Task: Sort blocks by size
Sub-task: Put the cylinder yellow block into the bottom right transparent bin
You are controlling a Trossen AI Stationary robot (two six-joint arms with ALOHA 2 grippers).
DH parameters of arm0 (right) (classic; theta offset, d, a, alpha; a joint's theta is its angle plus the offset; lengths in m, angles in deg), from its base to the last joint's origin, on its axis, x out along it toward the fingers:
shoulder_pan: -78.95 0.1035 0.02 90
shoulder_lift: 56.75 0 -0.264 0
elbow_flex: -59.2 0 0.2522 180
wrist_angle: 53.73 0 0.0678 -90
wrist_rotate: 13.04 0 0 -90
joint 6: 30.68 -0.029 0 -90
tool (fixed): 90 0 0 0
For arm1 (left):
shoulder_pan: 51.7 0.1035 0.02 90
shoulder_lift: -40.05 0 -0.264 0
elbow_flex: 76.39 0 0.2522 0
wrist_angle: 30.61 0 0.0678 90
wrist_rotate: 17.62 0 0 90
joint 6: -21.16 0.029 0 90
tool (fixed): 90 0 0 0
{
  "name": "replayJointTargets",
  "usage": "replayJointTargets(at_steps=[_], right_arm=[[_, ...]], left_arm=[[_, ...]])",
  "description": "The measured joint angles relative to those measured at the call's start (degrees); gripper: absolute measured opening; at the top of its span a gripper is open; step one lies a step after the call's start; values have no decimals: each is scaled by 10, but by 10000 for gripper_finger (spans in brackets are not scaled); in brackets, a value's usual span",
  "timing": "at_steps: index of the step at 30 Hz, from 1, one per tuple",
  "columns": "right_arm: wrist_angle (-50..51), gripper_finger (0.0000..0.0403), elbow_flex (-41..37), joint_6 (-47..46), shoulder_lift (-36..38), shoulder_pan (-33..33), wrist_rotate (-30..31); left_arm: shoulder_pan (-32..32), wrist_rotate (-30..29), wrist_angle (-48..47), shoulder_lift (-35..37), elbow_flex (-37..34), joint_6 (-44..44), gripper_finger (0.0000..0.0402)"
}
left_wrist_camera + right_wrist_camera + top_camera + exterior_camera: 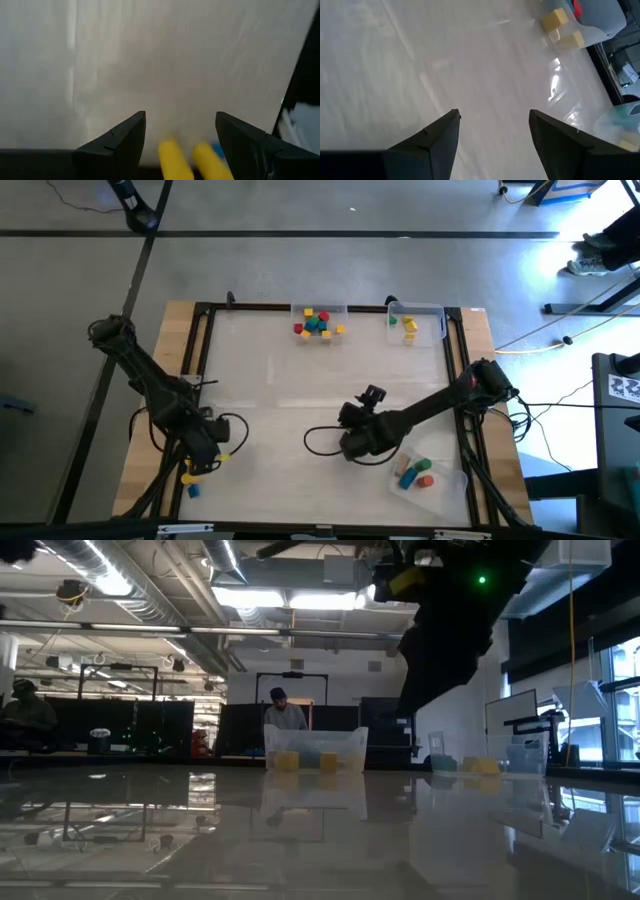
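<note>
The blocks lay in several groups. Most were heaped in a clear tray at the top centre of the high view, a mix of red, yellow, blue and green. Two yellow blocks sat in a second clear tray just right of it. A third tray at the lower right held a blue, a tan, a green and a red block. At the lower left, a yellow block and a blue block lay on the table near its edge.

The left claw hung over that lower-left spot, its fingers spread, with two yellow pieces and a bit of blue between them in the left wrist view; whether it touched them could not be told. The right claw hovered over bare table at lower centre, just left of the third tray, fingers spread and holding nothing.

In the low view a person stood in the room behind the central tray.
</note>
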Motion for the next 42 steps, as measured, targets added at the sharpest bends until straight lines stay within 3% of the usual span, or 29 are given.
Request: replayJointTargets(at_steps=[7,13,32,42], right_arm=[[-15,239,0,16,0,2,4],[-16,239,0,15,0,2,4],[-17,239,0,28,0,2,10],[-18,239,0,29,0,2,11]], left_arm=[[-50,69,-25,-26,-19,-96,227],[-81,74,-17,-29,-21,-136,227],[-138,74,54,-34,-84,-162,227],[-147,120,99,-34,-127,-198,225]])
